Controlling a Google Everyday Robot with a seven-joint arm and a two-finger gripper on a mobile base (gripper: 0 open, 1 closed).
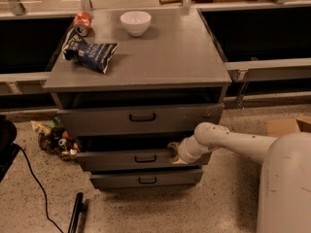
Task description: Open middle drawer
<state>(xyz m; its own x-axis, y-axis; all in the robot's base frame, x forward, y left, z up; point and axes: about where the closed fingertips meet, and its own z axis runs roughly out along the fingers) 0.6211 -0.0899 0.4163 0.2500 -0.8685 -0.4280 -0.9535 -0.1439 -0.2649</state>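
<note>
1. So, the cabinet (214, 111) has three grey drawers, and the middle drawer (107, 160) is the low, wide one between the top drawer (97, 120) and the bottom drawer (116, 180).
2. The middle drawer sticks out a little from the cabinet front, with a dark gap showing above its front panel.
3. Its black bar handle (145, 158) sits at the centre of the front, with nothing on it.
4. My gripper (175, 152) is at the top edge of the middle drawer's front, right of the handle, near the cabinet's right side. It looks like it's against that edge, but honestly I can't tell if it's clenched or released.
5. My arm (233, 141) comes in from the right of the cabinet, low down.
6. Up on the worktop (170, 57), toward the back left, there's a white bowl (135, 22), a can (82, 23) lying on its side, and a dark chip bag (92, 55).
7. There's some junk (53, 137) on the floor just left of the cabinet.
</note>
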